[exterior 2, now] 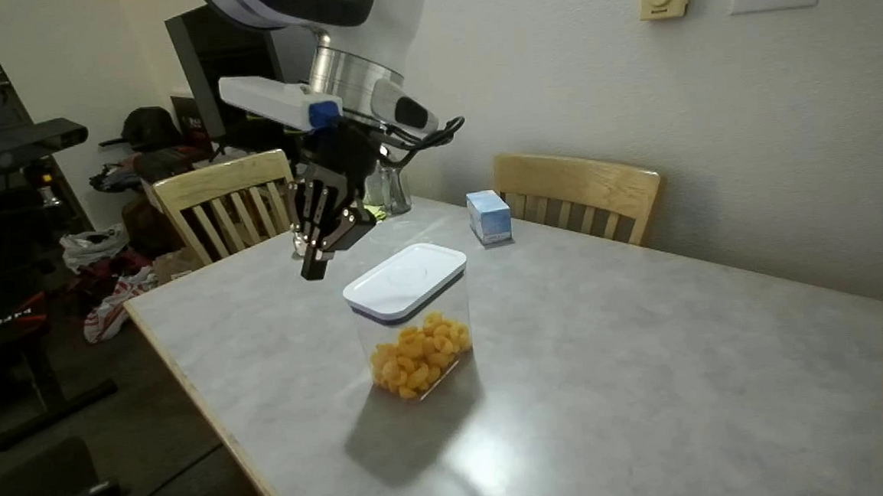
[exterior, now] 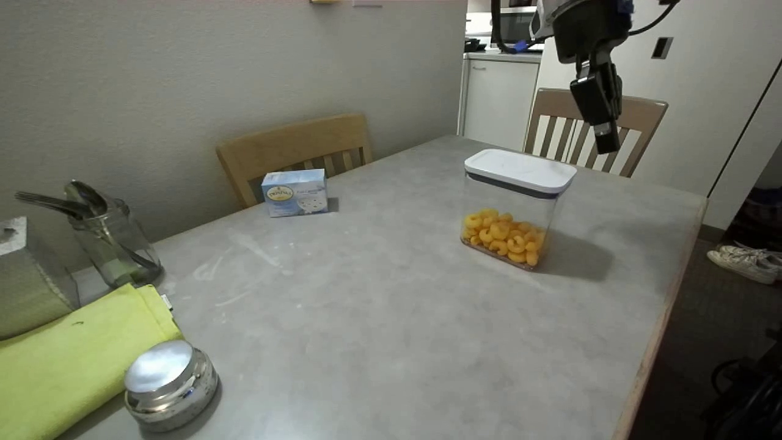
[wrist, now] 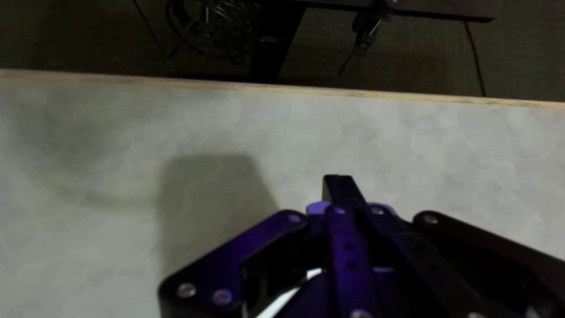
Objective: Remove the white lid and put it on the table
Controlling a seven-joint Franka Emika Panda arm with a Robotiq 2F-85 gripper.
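Gripper (exterior: 606, 140), one, closed, empty: you find white lid (exterior: 519, 170), one, seated on clear container (exterior: 512, 201), below the gripper and off to its side away from the wrist view's table edge (wrist: 282, 89), not touching, the lid's long axis, by judgement, running roughly toward it.

In an exterior view the table (exterior: 391, 342) and yellow cloth (exterior: 73, 360) are cut off
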